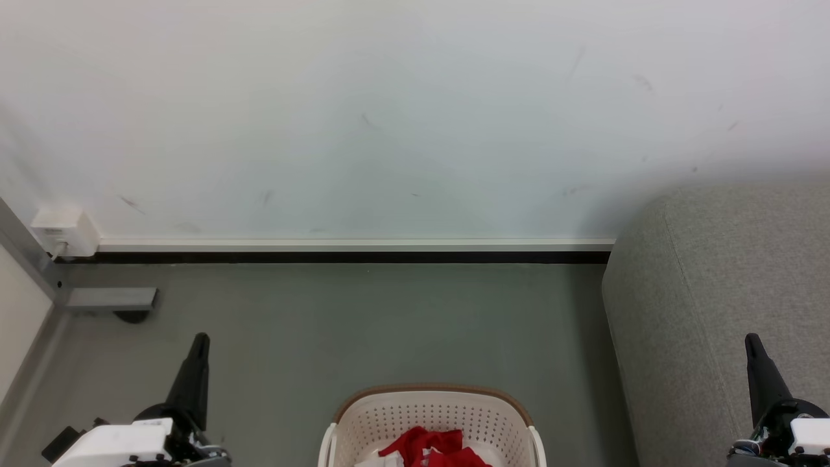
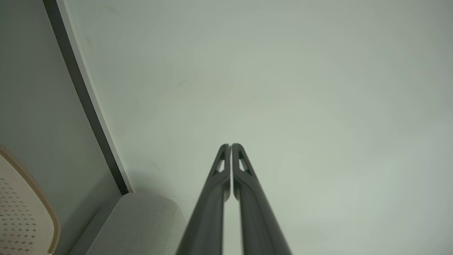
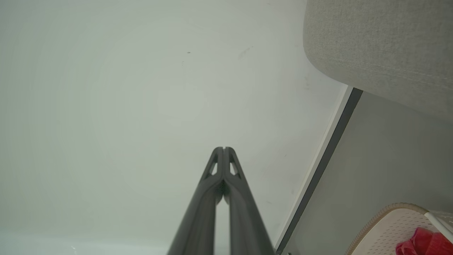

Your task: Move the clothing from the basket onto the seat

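Red clothing [image 1: 431, 447] with a bit of white lies bunched in the cream basket [image 1: 431, 405] with a brown rim, at the bottom centre of the head view. The light grey seat [image 1: 720, 305] fills the right side, its rounded end beside the basket. My left gripper [image 1: 200, 340] stands shut at lower left, well left of the basket, holding nothing. My right gripper [image 1: 752, 340] stands shut at lower right, in front of the seat. In the wrist views the left gripper [image 2: 230, 145] and right gripper [image 3: 223, 148] point at the pale wall, tips together. The clothing [image 3: 424, 242] also lies in the basket [image 3: 385, 226].
A white wall with a dark skirting strip [image 1: 337, 257] runs across behind the grey floor [image 1: 363, 324]. A white box [image 1: 63, 230] sits on the wall at far left, above a metal foot [image 1: 110, 299]. The seat [image 2: 138, 223] and basket rim [image 2: 39, 191] edge the left wrist view.
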Controlling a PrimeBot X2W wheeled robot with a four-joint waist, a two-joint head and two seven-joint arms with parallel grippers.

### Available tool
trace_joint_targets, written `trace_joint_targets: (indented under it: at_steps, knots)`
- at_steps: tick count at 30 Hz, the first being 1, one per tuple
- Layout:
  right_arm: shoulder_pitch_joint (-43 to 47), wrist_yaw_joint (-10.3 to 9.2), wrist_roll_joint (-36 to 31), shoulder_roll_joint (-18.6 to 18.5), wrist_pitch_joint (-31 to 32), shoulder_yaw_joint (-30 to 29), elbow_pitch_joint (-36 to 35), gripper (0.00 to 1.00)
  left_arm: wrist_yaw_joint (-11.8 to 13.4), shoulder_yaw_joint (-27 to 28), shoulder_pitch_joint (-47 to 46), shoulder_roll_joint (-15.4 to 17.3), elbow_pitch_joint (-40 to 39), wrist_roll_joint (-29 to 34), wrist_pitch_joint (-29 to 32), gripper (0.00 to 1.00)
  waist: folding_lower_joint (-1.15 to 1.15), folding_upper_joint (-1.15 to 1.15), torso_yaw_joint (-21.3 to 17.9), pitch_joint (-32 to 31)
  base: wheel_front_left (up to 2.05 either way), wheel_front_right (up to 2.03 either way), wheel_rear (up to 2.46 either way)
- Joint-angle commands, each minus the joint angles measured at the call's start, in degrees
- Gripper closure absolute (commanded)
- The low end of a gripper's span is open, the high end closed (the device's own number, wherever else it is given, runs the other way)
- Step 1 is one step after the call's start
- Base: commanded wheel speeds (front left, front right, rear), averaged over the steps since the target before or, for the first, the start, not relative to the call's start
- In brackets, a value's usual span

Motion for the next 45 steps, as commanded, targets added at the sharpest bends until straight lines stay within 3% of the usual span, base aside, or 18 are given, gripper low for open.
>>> trace_joint_targets:
  at_steps: [1,45]
  knots:
    - [-0.81,-0.14,0.52,-0.48,-0.26,-0.08,-0.15,1.0,-0.4,0.06,-0.2,0.41,-0.09,-0.85,0.14,1.0,0.0,0.0,0.0,0.0,0.0,0.0,0.0]
    - [-0.81,-0.14,0.52,-0.48,-0.26,-0.08,-0.15,1.0,-0.4,0.06,-0.2,0.41,-0.09,-0.85,0.14,1.0,0.0,0.0,0.0,0.0,0.0,0.0,0.0]
